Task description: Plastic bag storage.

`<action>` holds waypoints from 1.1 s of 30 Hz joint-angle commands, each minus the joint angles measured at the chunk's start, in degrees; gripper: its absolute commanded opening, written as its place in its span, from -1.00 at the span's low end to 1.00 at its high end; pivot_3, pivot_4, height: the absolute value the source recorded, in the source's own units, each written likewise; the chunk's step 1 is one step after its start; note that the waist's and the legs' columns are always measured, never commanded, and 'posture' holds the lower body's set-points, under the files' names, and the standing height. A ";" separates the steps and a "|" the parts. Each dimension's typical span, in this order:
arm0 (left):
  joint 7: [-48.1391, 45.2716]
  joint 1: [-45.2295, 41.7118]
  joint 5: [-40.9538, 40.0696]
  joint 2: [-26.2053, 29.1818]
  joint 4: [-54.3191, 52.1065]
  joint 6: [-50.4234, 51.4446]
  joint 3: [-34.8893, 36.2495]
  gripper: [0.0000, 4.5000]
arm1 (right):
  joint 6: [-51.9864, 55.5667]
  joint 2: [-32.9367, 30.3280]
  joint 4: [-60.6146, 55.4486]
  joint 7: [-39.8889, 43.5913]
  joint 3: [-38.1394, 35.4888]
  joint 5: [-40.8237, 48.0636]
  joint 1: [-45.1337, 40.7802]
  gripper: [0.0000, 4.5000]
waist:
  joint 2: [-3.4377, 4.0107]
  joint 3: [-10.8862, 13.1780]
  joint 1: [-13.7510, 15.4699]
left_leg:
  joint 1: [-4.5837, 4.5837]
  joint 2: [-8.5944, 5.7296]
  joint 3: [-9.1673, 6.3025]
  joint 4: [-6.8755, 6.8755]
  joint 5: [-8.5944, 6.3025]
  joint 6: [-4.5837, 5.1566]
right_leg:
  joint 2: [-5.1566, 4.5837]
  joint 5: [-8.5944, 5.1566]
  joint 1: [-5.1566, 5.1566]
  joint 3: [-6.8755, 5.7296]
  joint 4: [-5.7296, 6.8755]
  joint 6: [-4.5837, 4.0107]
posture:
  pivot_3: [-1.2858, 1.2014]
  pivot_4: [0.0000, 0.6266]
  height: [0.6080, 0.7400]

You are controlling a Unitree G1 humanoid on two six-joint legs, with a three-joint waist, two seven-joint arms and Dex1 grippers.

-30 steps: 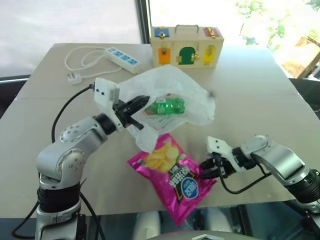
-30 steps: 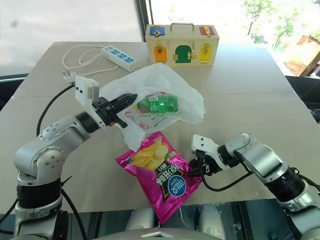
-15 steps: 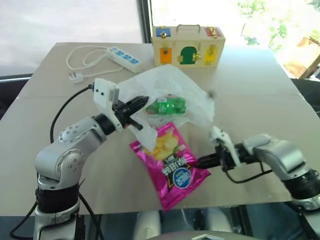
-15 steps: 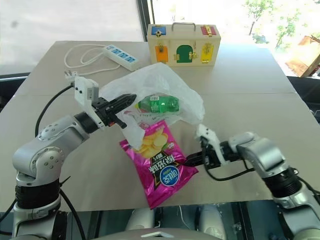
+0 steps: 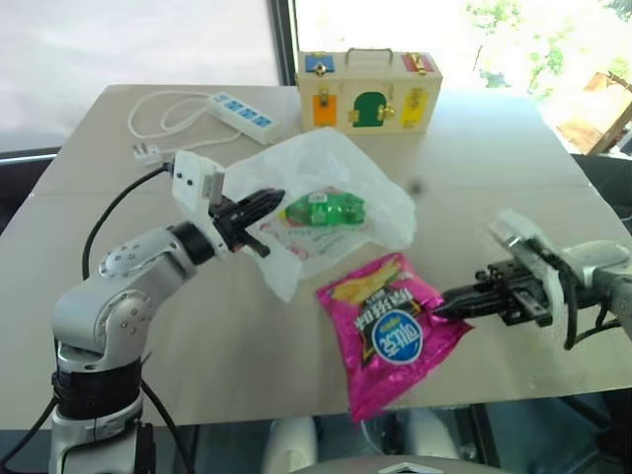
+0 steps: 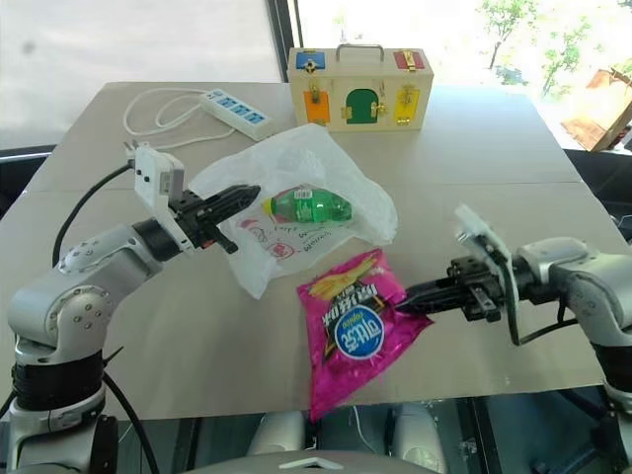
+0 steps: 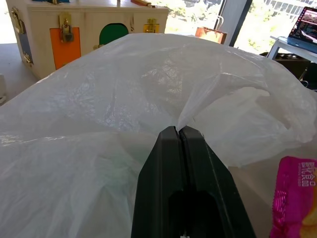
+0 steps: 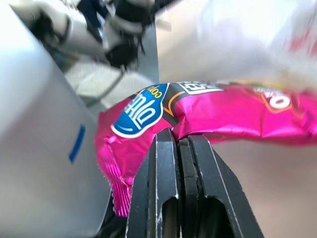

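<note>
While the left gripper (image 7: 178,130) pinched a fold of the plastic bag (image 5: 326,202) with its fingers pressed fully together, the right gripper (image 8: 177,136) was clamped just as tightly on the edge of the pink chips packet (image 6: 357,326), holding it tilted off the table (image 5: 109,227). The bag lay near the centre of the tabletop, its near-left edge lifted by the left claw, with a green bottle (image 6: 308,205) in plain view in its open mouth. The packet hung at about four o'clock from the bag, close beside it but apart. The bag looked very light, thin and limp; it would likely crumple, sag and slide rather than keep any shape, and a hard pull might tear the film. The gathered rim or a handle loop seemed the best place to grip, since a bunched fold gives the fingers something to bite on, and the mouth would probably need holding open for the packet to go in. The packet seemed light, glossy and slippery, so a grip on its crimped seam looked sensible. The table was a plain beige surface; at twelve o'clock from the bag stood a wooden latch box (image 5: 368,89), at eleven o'clock a white power strip (image 5: 237,111) with its coiled cord. Bright windows lay beyond the table's far edge.
</note>
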 commanded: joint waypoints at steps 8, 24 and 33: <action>-4.25 -1.54 -0.63 1.67 -0.28 -0.67 -0.66 -1.00 | -1.39 2.80 2.19 -6.80 -2.75 4.20 -7.79 -0.97 | -0.01 0.00 0.17 | -0.01 -0.01 0.01 -0.01 0.00 0.00 | 0.00 0.00 0.00 0.00 0.00 0.00 | 0.03 -0.52 1.00; -3.50 -5.35 -2.81 0.36 0.29 0.44 -0.32 -1.00 | -21.12 21.54 22.03 -7.67 10.45 -16.42 -25.24 -0.97 | 0.05 0.04 -0.01 | -0.10 -0.01 0.08 -0.01 0.01 -0.01 | 0.01 0.00 -0.15 0.02 0.14 0.01 | 0.03 -0.52 1.00; -1.38 -7.71 -4.94 -0.46 0.80 1.19 1.67 -1.00 | -33.03 27.30 36.31 -6.34 13.74 -25.85 -27.53 -0.97 | 0.07 0.05 -0.35 | -0.10 -0.01 0.09 -0.04 0.01 -0.01 | 0.02 0.00 -0.15 0.01 0.19 0.01 | 0.03 -0.52 1.00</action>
